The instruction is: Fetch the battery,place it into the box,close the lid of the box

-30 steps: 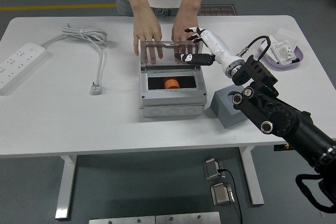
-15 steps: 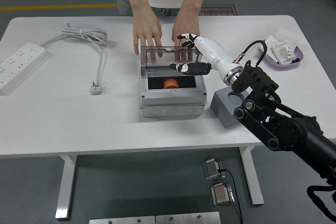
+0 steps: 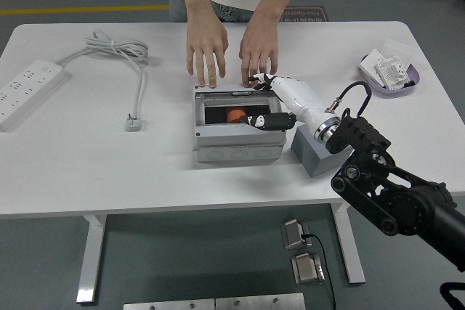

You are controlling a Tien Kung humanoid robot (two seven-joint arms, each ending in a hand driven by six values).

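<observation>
While the right hand (image 3: 270, 107), fingers spread, presses the lid (image 3: 234, 109) over the box (image 3: 236, 138), the battery (image 3: 235, 115) lies inside.

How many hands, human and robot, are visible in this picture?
3. The person's two bare hands rest at the back edge of the grey plastic box. One white robot hand lies on the box's lid. The left robot hand is out of view.

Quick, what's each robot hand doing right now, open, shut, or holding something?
Left hand: not in view.
Right hand: fingers spread, resting on the box lid, gripping nothing.
</observation>
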